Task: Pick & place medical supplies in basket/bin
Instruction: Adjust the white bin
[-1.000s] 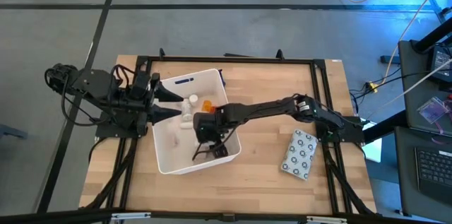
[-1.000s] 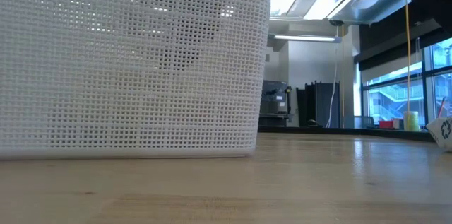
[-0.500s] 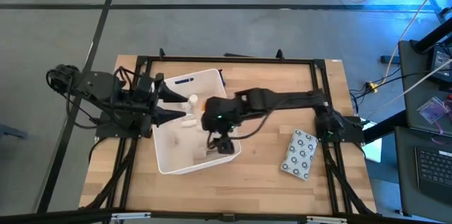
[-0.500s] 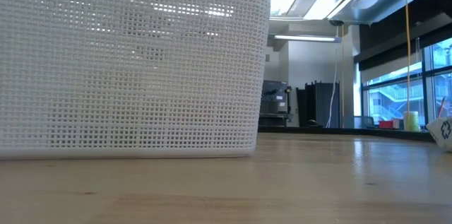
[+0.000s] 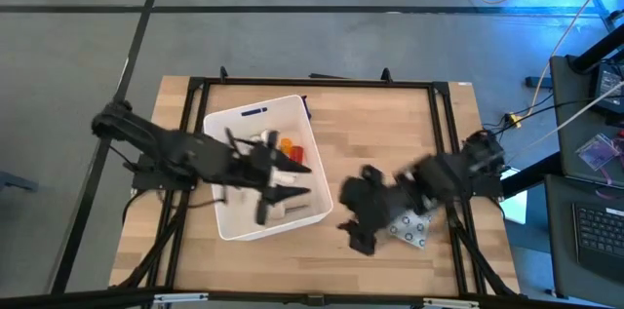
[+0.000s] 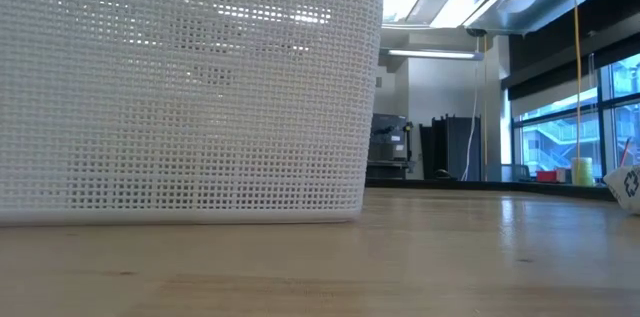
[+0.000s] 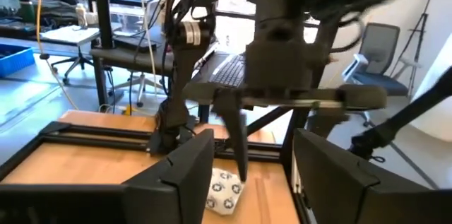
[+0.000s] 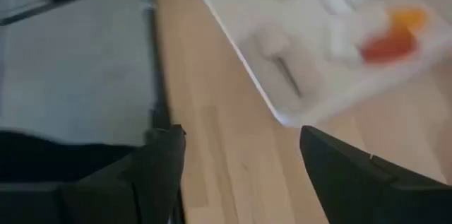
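Here both jaws gape empty: left gripper [image 5: 292, 180] over the bin [image 5: 226, 226], right gripper [image 5: 357, 219] beside it

Right gripper [image 5: 359, 234] out of tub [image 5: 222, 122], left gripper [image 5: 292, 179] apparently now over it

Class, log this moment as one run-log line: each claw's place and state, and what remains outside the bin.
left claw: open, over bin | right claw: open, empty, over table by dotted packet | left outside: dotted packet
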